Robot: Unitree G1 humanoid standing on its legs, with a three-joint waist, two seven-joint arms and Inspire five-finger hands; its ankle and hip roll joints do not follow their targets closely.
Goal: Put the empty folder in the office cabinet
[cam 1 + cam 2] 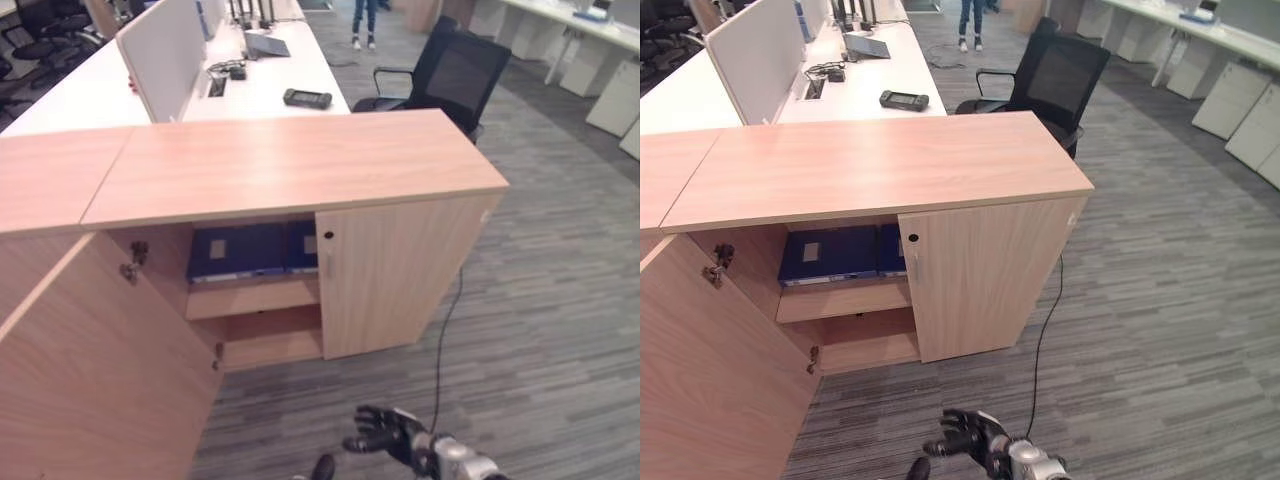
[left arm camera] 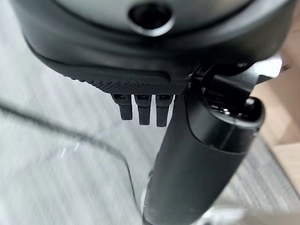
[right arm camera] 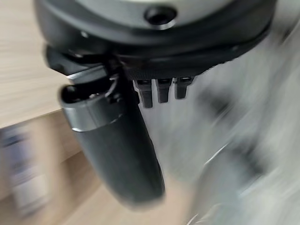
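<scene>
Right hand (image 1: 385,432) hangs loosely spread, holding nothing; two blue folders (image 1: 238,250) lie inside the one open cabinet (image 1: 290,165).

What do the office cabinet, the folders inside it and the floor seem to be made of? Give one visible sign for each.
Office cabinet: probably wood-look laminated board, matt, with an even printed-looking grain across top and doors.
Folders: dark blue covers, likely plastic-coated card; smooth, with pale labels.
Floor: grey carpet, apparently in tiles; striped, textured and without shine.
</scene>
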